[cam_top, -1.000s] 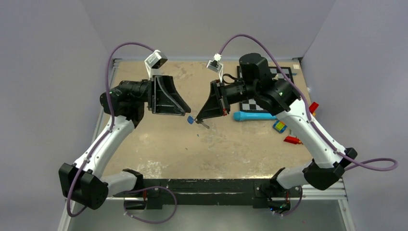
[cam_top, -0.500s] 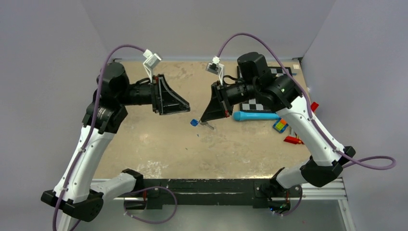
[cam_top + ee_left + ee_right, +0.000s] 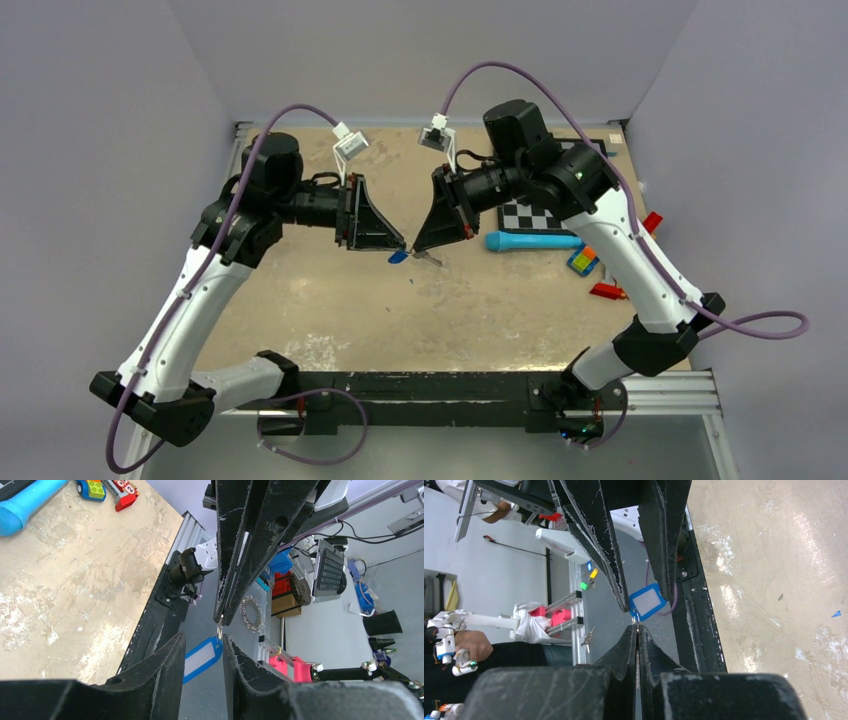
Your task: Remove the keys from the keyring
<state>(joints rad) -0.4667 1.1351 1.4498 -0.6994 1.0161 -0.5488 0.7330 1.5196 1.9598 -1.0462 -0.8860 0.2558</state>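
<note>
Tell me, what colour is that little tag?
The tag is bright blue with a white middle, clearest in the right wrist view.

From where I stand, the left gripper [image 3: 404, 247] and the right gripper [image 3: 420, 254] stand tip to tip above the middle of the table [image 3: 330, 300], both off its surface. The left one comes in from the left and the right one from the right. The keys [image 3: 219, 628] sit pinched at the right gripper's tips. The tag [image 3: 202, 659] joined to them reaches into the gap between the left gripper's fingers.

On the table to the right of the right gripper lies a tube-shaped tool [image 3: 528, 241], with a chequered board [image 3: 540, 215] just behind it. Beside the tube's right end is a small block [image 3: 581, 262]. Near the table's right edge lie two toy pieces, one [image 3: 652, 221] further back and one [image 3: 607, 292] nearer the front.
</note>
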